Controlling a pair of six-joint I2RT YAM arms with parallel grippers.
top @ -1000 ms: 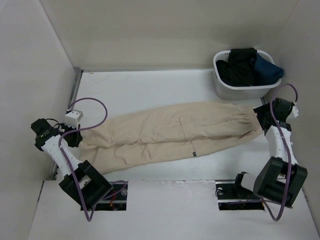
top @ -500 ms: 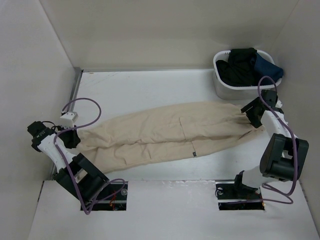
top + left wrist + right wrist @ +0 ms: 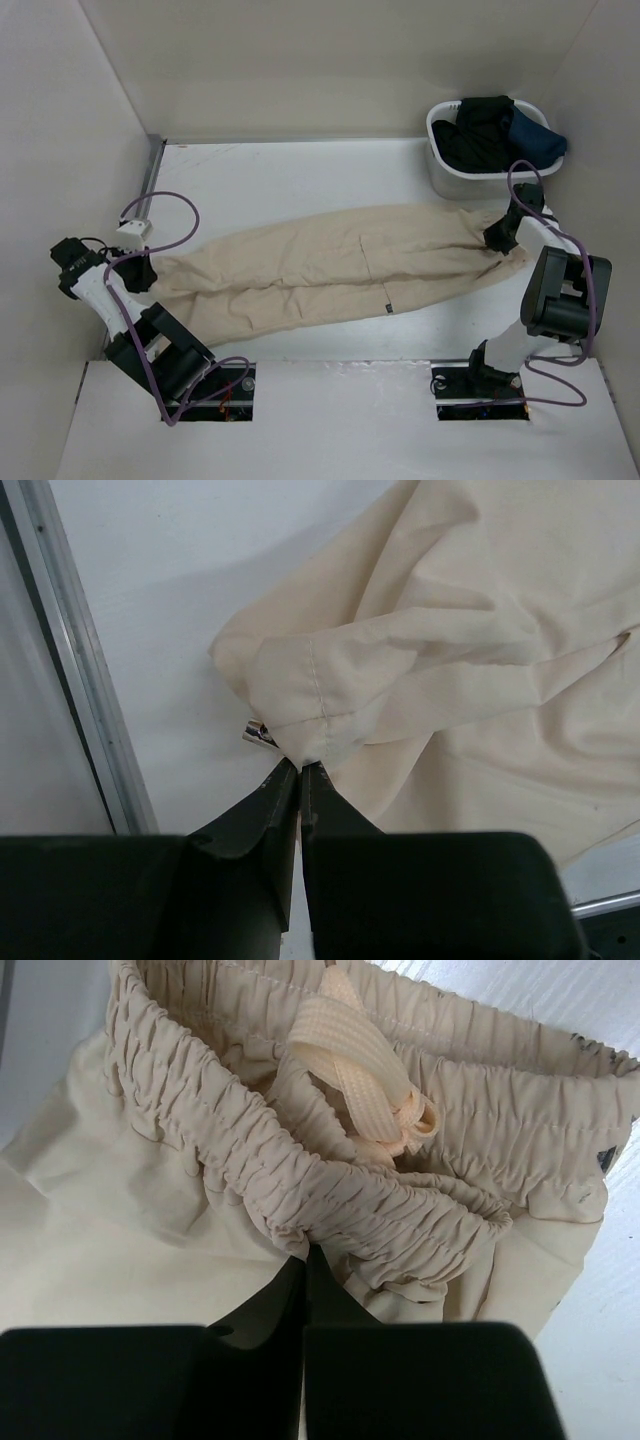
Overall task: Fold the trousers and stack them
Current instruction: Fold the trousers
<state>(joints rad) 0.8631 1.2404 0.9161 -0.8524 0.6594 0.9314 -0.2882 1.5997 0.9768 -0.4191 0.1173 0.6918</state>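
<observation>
Right wrist: trousers (image 3: 200, 1190) in right tool (image 3: 303, 1260)

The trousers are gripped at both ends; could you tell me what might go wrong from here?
1. The left end effector pinches only the very edge of a hem; it may slip when lifted.
2. The right end effector holds one waistband fold near the basket; a lift could knock it.

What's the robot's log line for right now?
left gripper: shut on trousers, leg end | right gripper: shut on trousers, waist end | trousers: unfolded
</observation>
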